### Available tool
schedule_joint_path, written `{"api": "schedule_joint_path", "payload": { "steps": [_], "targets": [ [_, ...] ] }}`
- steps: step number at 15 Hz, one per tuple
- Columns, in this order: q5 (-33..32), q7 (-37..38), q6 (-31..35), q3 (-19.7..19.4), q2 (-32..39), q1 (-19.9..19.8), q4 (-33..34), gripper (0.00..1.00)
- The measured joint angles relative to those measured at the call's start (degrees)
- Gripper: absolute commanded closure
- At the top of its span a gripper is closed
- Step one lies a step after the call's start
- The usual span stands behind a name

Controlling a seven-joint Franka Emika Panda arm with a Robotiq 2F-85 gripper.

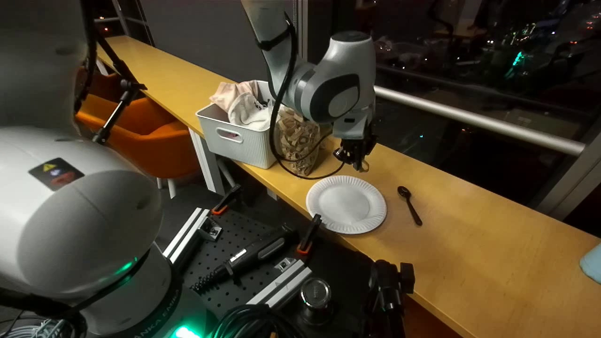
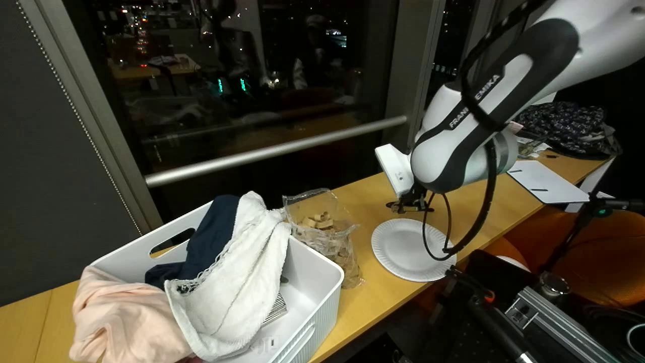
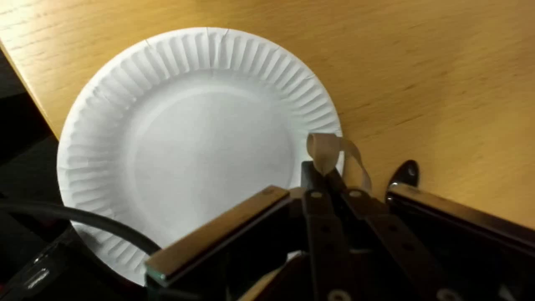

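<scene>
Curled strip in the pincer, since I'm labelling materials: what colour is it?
Light brown, close to tan; the curled strip shows best in the wrist view.

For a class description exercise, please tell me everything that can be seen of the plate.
The plate is round, white and looks like paper, with a flat middle and a fluted, slightly creased rim. It lies face up on the table, its rim reaching just past the table's edge. The gripper, holding a curled strip, hangs apart from it in both exterior views, though in the wrist view it covers part of the rim. A clamp overlaps the rim in an exterior view; contact is unclear.
</scene>
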Motion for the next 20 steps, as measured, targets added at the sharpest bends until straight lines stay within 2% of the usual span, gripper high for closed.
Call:
{"api": "schedule_joint_path", "payload": {
  "steps": [2, 5, 6, 9, 11, 13, 14, 17, 18, 20],
  "targets": [
    [-6.3, 2.1, 1.2, -4.1, -5.9, 3.9, -2.9, 0.99],
    [-21.0, 6.3, 2.2, -12.8, -12.7, 10.8, -4.1, 0.99],
    [-25.9, 7.1, 2.1, -14.7, -14.3, 11.9, -3.5, 0.99],
    [-40.4, 9.7, -1.1, -14.6, -19.4, 12.4, -0.6, 0.99],
    [-46.2, 10.3, -6.4, -11.5, -23.7, 13.3, 0.3, 0.99],
    [-46.4, 9.1, -13.6, -7.5, -27.9, 16.1, 0.3, 0.99],
    [-44.3, 7.6, -17.6, -4.0, -29.6, 16.7, 0.1, 0.99],
    [-32.3, 1.3, -28.5, 9.2, -32.4, 14.2, -0.6, 0.99],
    [-28.9, -0.4, -31.3, 12.2, -32.6, 13.2, -0.6, 0.99],
    [-22.9, -4.6, -35.2, 15.1, -32.4, 11.0, -0.3, 0.99]
  ]
}}
